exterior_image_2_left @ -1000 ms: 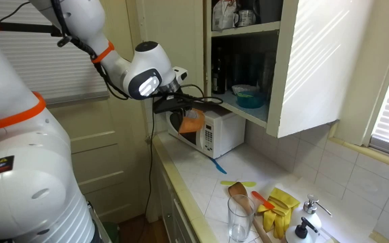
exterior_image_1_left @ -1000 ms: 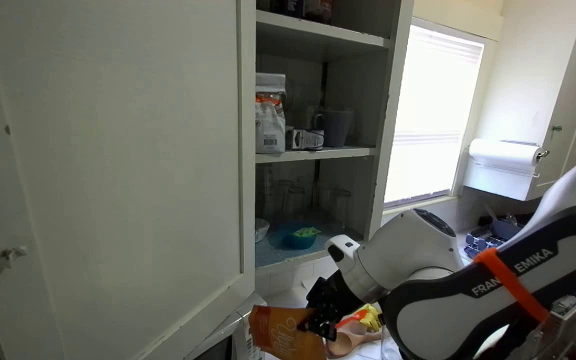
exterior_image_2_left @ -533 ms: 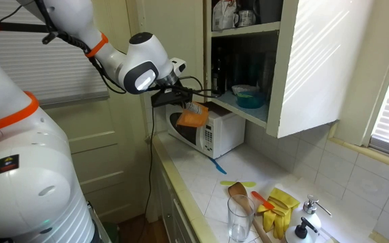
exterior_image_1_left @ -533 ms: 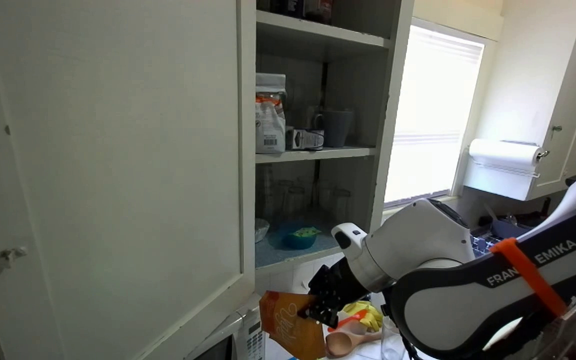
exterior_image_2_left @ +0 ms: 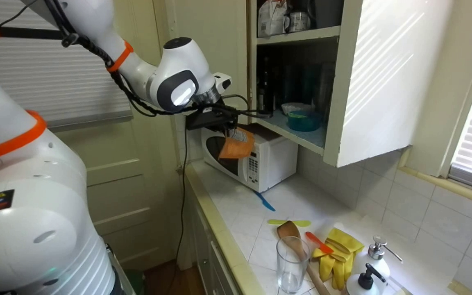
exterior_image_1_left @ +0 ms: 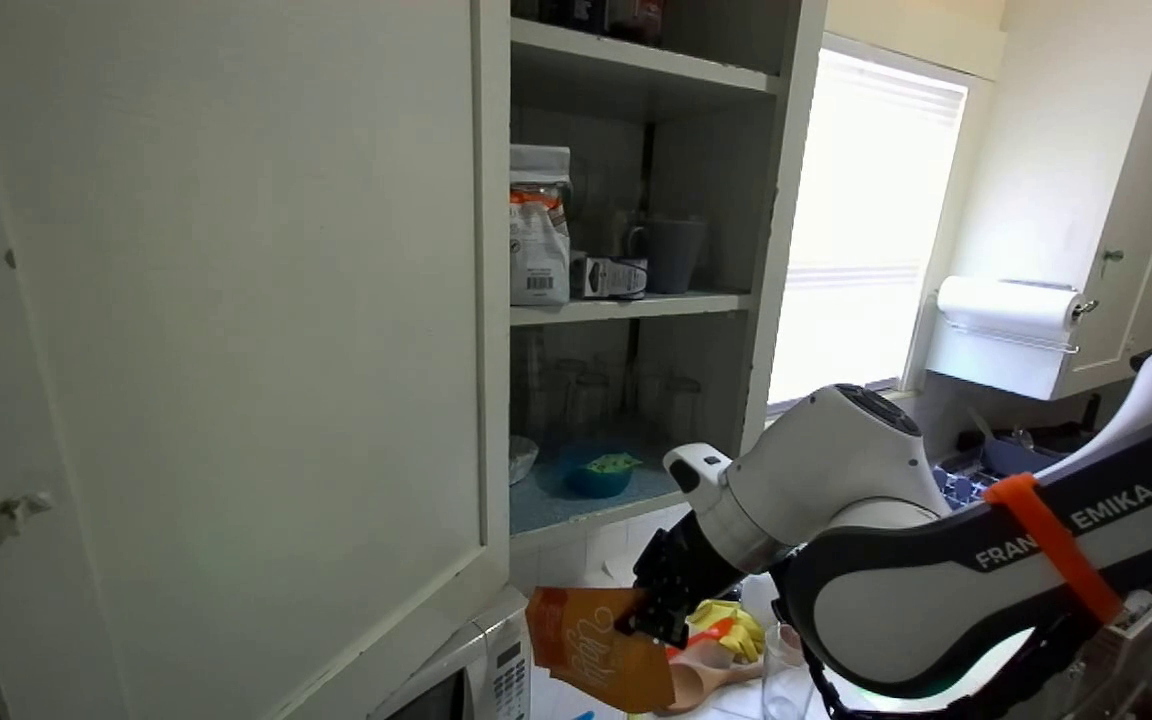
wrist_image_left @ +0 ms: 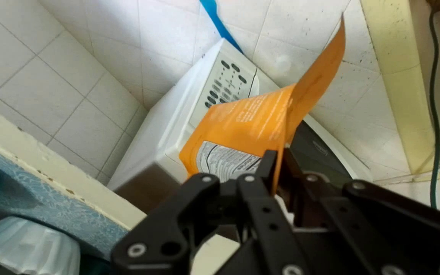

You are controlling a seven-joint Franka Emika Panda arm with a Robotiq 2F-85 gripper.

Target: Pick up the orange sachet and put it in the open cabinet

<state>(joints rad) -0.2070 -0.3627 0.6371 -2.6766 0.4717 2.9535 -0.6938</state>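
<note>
The orange sachet (exterior_image_1_left: pixel 596 645) hangs in the air with its lower part swung away from the gripper. In the wrist view my gripper (wrist_image_left: pixel 279 158) is shut on one edge of the sachet (wrist_image_left: pixel 243 122), which is pinched thin between the fingertips while the rest bends to both sides. The white open cabinet (exterior_image_1_left: pixel 784 250) shows its shelves in both exterior views. Its lowest shelf's front edge (exterior_image_2_left: pixel 291 137) lies higher than the sachet (exterior_image_2_left: pixel 236 148) there, and to its right in the second. My gripper is outside the cabinet, in front of the microwave.
A large cabinet door (exterior_image_1_left: pixel 286 300) stands swung out beside the shelves. The microwave (exterior_image_2_left: pixel 277 159) sits below the sachet. On the lowest shelf are a teal bowl (exterior_image_2_left: pixel 303 121), a white fluted bowl (wrist_image_left: pixel 29 244) and glasses (exterior_image_1_left: pixel 591 400). A tall glass (exterior_image_2_left: pixel 292 266) stands on the counter.
My gripper and the held sachet sit slightly higher than a second ago. The grip looks the same.
</note>
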